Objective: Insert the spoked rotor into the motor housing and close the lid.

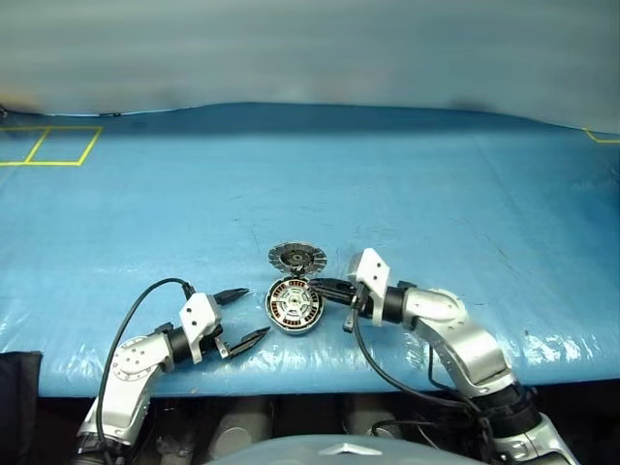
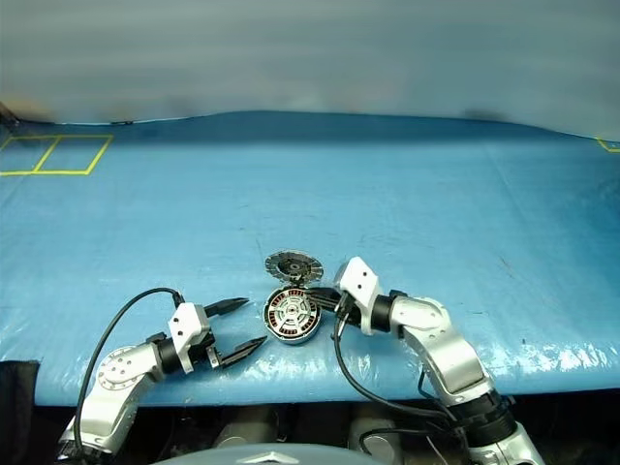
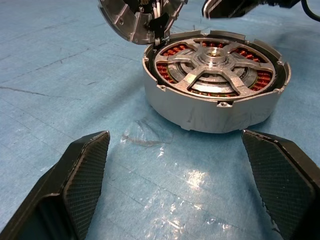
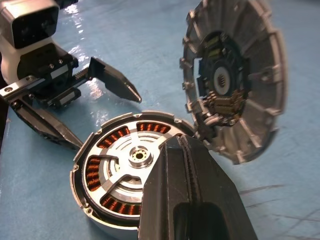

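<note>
A wide table (image 1: pixel 407 184) covered in a crinkled, shiny blue sheet fills the scene, with yellow tape squares (image 1: pixel 48 145) marked at its far left corner and a short yellow mark (image 1: pixel 603 138) at the far right; behind it runs a plain grey-green wall (image 1: pixel 310 48). Near the front edge sits the motor housing (image 1: pixel 294 304), upright on the sheet, with the spoked rotor (image 3: pixel 215 62) already lying inside it, silver spokes over the copper windings. The lid (image 1: pixel 296 257) stands tilted open at the housing's far rim, hinged there, its slotted face and dark centre turned toward the robot. The left gripper (image 1: pixel 242 316) rests just left of the housing, fingers (image 3: pixel 82 175) spread wide apart and holding nothing. The right gripper (image 1: pixel 322 287) reaches in from the right, its fingers (image 4: pixel 192 200) pressed together, tips over the housing's right rim beside the lid. A black cable (image 1: pixel 136 320) loops over the left arm. No readable writing or labels
</note>
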`<action>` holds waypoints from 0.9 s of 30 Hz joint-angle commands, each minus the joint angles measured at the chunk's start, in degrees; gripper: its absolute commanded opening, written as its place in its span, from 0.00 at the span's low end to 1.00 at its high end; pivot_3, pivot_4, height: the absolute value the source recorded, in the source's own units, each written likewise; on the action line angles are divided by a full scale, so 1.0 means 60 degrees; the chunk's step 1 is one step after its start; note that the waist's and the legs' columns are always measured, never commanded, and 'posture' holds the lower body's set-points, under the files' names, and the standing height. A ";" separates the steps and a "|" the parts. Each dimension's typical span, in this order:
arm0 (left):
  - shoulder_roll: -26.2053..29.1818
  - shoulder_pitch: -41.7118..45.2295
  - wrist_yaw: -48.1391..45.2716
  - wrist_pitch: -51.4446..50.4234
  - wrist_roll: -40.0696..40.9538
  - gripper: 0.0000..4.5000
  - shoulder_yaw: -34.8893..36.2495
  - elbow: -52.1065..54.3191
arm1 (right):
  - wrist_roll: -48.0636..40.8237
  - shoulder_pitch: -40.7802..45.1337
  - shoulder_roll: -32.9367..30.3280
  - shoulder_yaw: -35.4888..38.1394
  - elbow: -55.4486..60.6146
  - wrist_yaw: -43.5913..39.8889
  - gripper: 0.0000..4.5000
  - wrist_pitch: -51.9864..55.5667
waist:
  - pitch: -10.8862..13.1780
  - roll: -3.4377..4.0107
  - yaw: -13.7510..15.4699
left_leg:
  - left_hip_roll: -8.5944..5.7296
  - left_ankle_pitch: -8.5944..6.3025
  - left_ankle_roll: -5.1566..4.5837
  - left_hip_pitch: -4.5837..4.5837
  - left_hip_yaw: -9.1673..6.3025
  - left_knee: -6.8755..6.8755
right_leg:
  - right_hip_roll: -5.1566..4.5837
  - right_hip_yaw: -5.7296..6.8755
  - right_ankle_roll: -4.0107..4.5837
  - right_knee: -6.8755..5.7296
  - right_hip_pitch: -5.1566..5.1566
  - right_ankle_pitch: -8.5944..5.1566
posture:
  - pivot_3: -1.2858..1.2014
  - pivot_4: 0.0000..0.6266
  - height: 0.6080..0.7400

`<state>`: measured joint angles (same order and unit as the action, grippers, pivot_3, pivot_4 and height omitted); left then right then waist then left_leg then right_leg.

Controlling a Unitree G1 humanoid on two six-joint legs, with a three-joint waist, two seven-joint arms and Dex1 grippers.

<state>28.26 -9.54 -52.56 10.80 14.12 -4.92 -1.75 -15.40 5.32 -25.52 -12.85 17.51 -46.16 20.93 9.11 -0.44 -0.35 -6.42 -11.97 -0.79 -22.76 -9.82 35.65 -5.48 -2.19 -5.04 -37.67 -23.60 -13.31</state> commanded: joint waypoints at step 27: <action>0.0594 -0.0796 0.0031 -0.0319 0.0451 1.00 0.0712 0.1301 | -0.0405 0.1761 0.0409 -0.0869 -0.0125 -0.1274 0.00 0.0109 | 0.0003 0.0005 -0.0054 | 0.0011 -0.0023 -0.0002 0.0001 -0.0001 -0.0012 | 0.0026 0.0012 0.0036 0.0007 -0.0011 0.0012 | 0.52 0.24 1.00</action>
<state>30.89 -13.86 -51.69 7.97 15.98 -1.97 3.36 -17.05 16.27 -22.47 -17.63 14.20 -52.31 21.78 9.12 -0.41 -0.67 -6.35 -12.12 -0.80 -22.76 -9.82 35.58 -5.35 -2.13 -4.84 -37.62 -23.66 -13.25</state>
